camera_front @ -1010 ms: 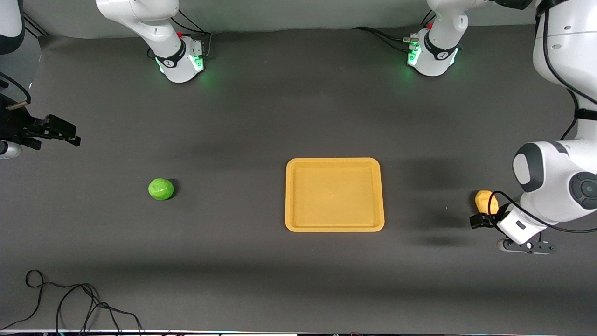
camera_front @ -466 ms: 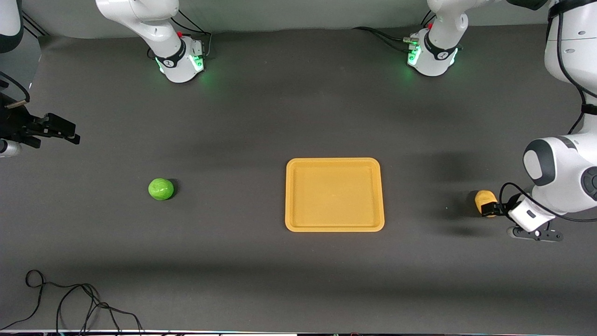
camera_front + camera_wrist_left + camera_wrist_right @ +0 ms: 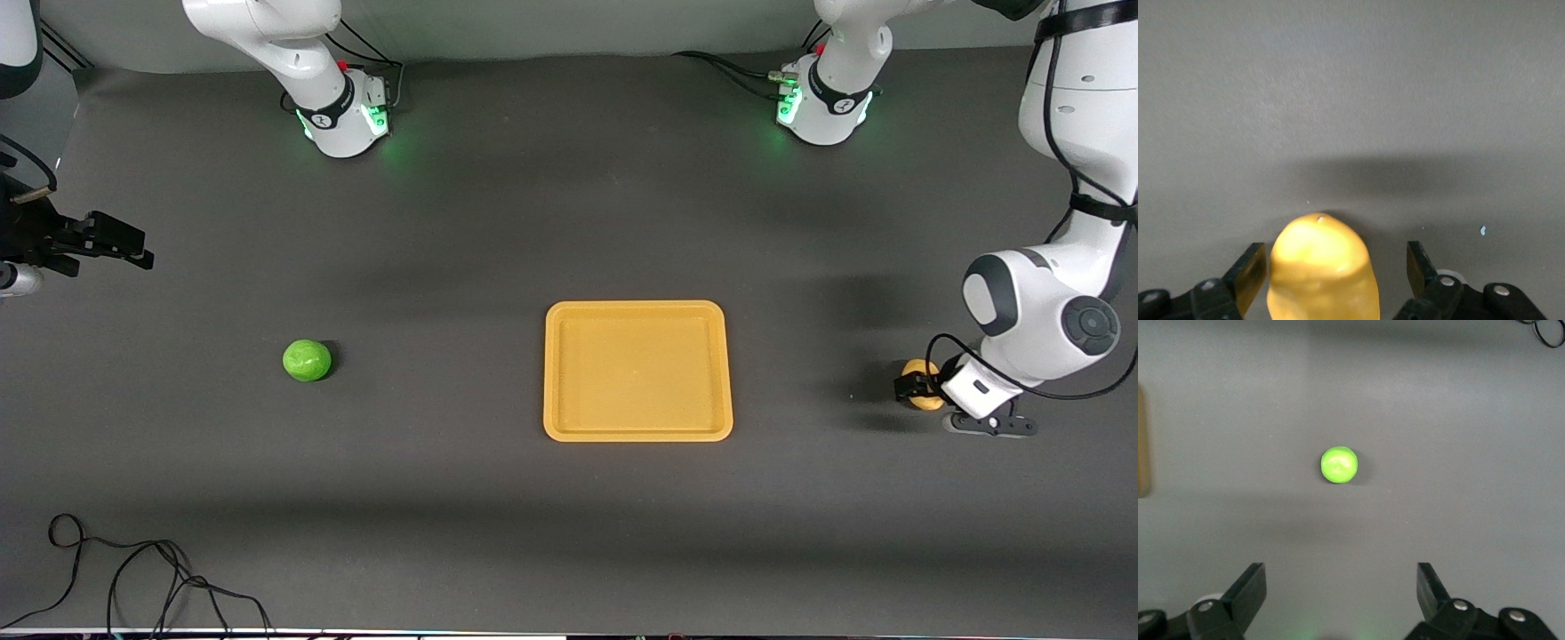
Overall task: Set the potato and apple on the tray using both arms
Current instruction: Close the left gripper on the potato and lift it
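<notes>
Bench (image 3: pixel 569 222) of dark grey carries a flat rectangular mustard-yellow plastic tray (image 3: pixel 637 432) at its middle. Toward the left arm's end, the left hand (image 3: pixel 917 388) sits low with its spread fingers (image 3: pixel 1251 270) either side of the lumpy yellow-tan potato (image 3: pixel 1321 270), one close beside it, one apart. The right hand (image 3: pixel 120 246) hangs released above its own end, with the round glossy green apple (image 3: pixel 307 360) lying between it and the tray.

Dark table (image 3: pixel 533 222) carries apple (image 3: pixel 307 360), tray (image 3: pixel 637 371), potato (image 3: pixel 920 384), cable (image 3: pixel 133 578).
</notes>
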Controlling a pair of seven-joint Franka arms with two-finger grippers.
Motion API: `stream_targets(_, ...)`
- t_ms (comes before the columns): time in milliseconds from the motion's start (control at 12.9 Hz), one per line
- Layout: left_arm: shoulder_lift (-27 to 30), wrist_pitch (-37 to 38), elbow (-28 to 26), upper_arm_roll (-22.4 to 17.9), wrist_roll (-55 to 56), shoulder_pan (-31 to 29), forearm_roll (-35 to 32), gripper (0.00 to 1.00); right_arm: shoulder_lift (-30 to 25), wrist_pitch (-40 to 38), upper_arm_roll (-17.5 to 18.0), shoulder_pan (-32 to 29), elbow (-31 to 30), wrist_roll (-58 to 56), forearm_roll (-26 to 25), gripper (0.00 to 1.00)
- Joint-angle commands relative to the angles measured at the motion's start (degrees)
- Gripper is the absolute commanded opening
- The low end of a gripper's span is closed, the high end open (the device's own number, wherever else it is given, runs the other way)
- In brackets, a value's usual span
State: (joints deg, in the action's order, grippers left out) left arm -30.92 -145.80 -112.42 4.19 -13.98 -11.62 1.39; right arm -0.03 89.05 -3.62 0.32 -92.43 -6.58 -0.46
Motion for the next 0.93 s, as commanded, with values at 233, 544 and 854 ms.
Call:
stream_targets(233,1.3,-2.6,-2.5,-0.1,-3.7,-0.4,1.2,0.72,-1.6,-0.6,-0.3,0.4,-1.4,-0.9,-0.3,1.00)
stream_targets(544,1.6,-2.5,-3.2,0.0,-3.8,-0.4,1.2,0.36,-1.6,-0.6,-0.3,0.4,-1.4,-0.9,-0.3,1.00)
stream_targets(854,3.2,0.5,-2.8,3.1,0.8,0.6,4.0,0.33,-1.6,-0.6,-0.3,0.4,-1.3,-1.0,-0.3,1.00)
